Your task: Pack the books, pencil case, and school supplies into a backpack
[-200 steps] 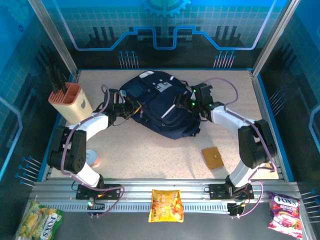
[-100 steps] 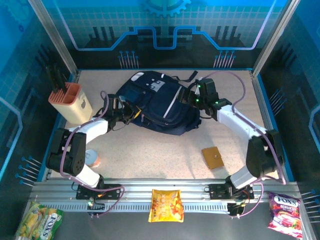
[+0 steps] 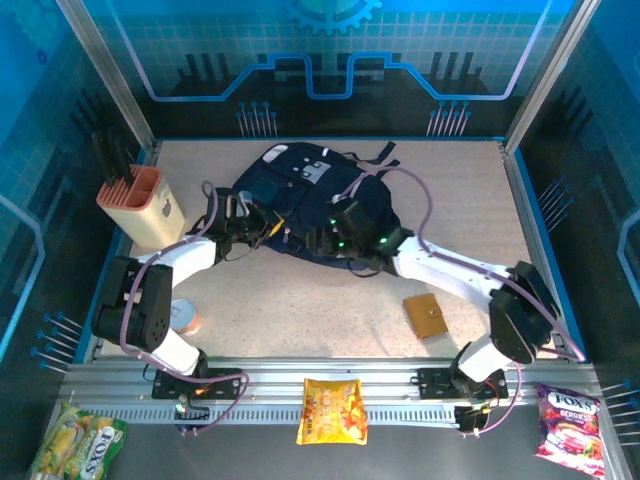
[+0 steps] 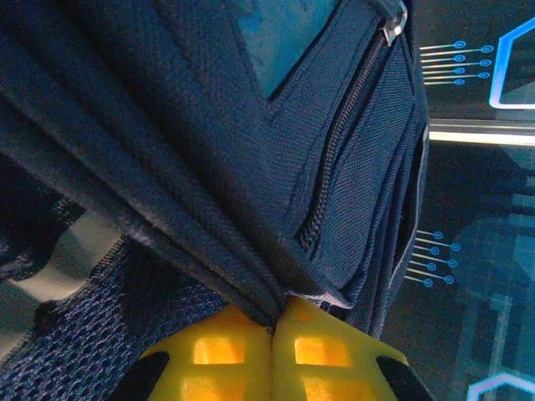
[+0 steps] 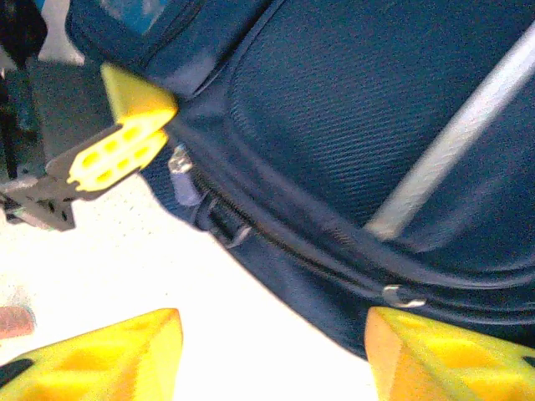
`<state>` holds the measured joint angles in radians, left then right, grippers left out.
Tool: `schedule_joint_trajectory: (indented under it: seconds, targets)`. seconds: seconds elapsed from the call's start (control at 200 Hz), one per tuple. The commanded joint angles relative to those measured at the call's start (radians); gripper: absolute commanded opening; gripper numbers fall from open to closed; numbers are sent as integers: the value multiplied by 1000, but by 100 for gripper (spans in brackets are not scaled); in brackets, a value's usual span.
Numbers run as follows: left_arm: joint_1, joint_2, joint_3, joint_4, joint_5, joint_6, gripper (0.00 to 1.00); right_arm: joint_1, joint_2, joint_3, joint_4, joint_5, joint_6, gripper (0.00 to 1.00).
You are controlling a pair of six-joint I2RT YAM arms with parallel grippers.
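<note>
The navy backpack (image 3: 300,195) lies flat at the middle back of the table. My left gripper (image 3: 266,228) is at its left front corner, shut on a fold of the navy fabric (image 4: 251,276), with the yellow fingertips (image 4: 226,351) pressed together. My right gripper (image 3: 322,243) is at the backpack's front edge, open, with its fingertips (image 5: 109,351) wide apart over bare tabletop. The backpack's zipper line and a metal pull (image 5: 404,294) lie just ahead of it, and the left gripper's fingers (image 5: 125,138) show at the upper left. A tan-brown square piece (image 3: 427,314) lies at the front right. The books are out of view.
A peach-and-cream holder (image 3: 140,205) with black tools stands at the back left. A small round object (image 3: 186,316) sits by the left arm's base. Snack bags (image 3: 334,410) (image 3: 570,425) (image 3: 75,445) lie outside the front rail.
My right arm has swung from the backpack's back right side round to its front edge, leftward. The backpack shifted slightly towards the back. The left gripper kept its hold.
</note>
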<state>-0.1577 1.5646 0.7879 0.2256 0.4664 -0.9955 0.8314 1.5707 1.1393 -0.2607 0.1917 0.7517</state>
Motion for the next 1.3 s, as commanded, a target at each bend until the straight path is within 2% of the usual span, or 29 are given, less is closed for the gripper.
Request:
schedule_joint_trajectory:
  seconds: [0.0,0.19,0.325,0.725,0.91,1.101,1.296]
  targets:
    - [-10,13,4,52,118,22,0,52,81,52,105,15,65,53]
    - [-8,18,-5,73,153,19,0,81,183,98,180,17,116,39]
    - [-8,26,-16,110,182,0,0,83,237,129,196,25,128,34]
    - [-8,28,-27,136,213,-11,0,74,330,236,67,184,165,34]
    - [-8,26,-30,136,215,-11,0,68,342,252,55,218,153,35]
    - [-8,25,-31,137,216,-17,0,69,395,345,-69,277,171,36]
    - [-8,22,-29,136,216,-24,0,68,425,385,-125,309,185,29]
